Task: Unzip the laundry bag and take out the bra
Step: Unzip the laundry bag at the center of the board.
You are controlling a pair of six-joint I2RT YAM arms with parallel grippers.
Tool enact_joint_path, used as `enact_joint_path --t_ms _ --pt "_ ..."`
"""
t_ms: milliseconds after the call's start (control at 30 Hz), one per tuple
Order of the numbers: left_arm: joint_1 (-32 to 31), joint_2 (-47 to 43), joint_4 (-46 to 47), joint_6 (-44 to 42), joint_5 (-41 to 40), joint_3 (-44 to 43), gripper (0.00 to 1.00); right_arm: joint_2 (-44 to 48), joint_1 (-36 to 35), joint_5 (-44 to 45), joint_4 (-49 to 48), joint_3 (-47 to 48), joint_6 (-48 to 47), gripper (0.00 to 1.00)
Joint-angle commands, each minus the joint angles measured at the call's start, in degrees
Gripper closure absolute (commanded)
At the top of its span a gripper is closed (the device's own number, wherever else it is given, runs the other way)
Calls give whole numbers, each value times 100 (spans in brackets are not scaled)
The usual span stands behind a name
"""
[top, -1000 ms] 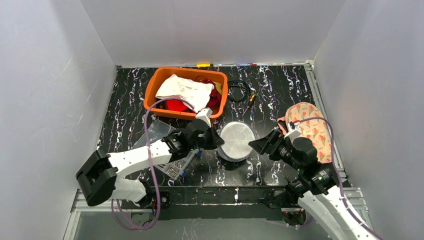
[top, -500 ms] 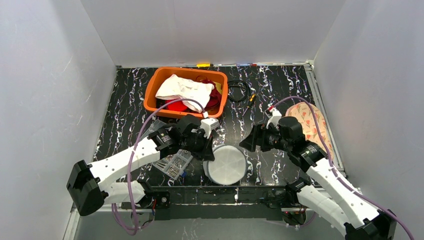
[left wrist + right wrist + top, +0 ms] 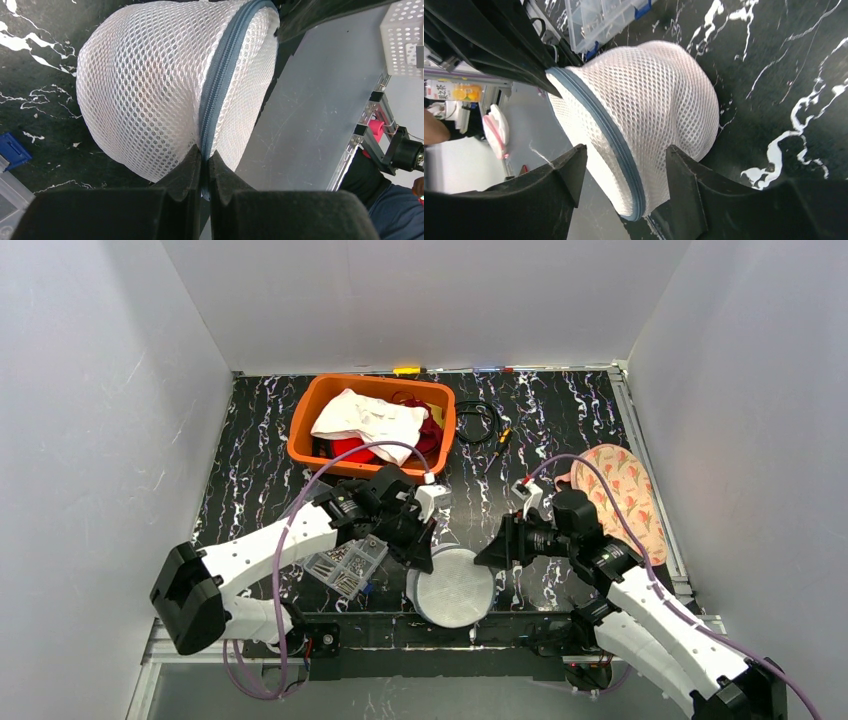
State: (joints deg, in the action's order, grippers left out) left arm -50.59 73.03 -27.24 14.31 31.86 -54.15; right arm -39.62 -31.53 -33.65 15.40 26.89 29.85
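The laundry bag (image 3: 455, 585) is a round white mesh pouch with a grey-blue zipper (image 3: 225, 75) round its rim. It lies at the table's near edge and partly overhangs it. My left gripper (image 3: 420, 558) is at the bag's left side, shut on the zipper seam (image 3: 205, 155). From the right, my right gripper (image 3: 490, 552) stands open astride the rim (image 3: 624, 150), with the zipper (image 3: 609, 135) between its fingers. One finger (image 3: 676, 165) sits against the mesh and the other stays apart. The bra is hidden.
An orange basket (image 3: 305, 435) with white cloth (image 3: 368, 420) and red clothes stands at the back. A clear parts box (image 3: 345, 568) lies under my left arm. A floral pad (image 3: 620, 490) lies at the right and a black cable (image 3: 478, 420) behind the middle.
My left gripper has dragged the bag toward the near edge. My right gripper has swung left and come astride the bag's rim, its jaws narrowing.
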Motion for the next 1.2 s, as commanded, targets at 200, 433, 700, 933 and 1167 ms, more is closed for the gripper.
enact_joint_path --t_ms 200,433,700,933,1167 --pt "82 395 16 -67 -59 -581 100 -239 -30 -519 -620 -454 313 57" --pt "91 108 182 435 -751 -478 71 -35 -30 -192 -1752 -845 1387 99" --pt "92 -1702 1088 2411 -1889 983 27 526 -30 802 -3399 -1708 3341 99" --pt "47 -3124 3033 4600 -2180 3157 16 532 -43 1249 -4192 -2194 4010 99" --pt "41 -2774 3153 4970 -2387 3159 22 343 -46 1246 -4442 -2235 4055 99"
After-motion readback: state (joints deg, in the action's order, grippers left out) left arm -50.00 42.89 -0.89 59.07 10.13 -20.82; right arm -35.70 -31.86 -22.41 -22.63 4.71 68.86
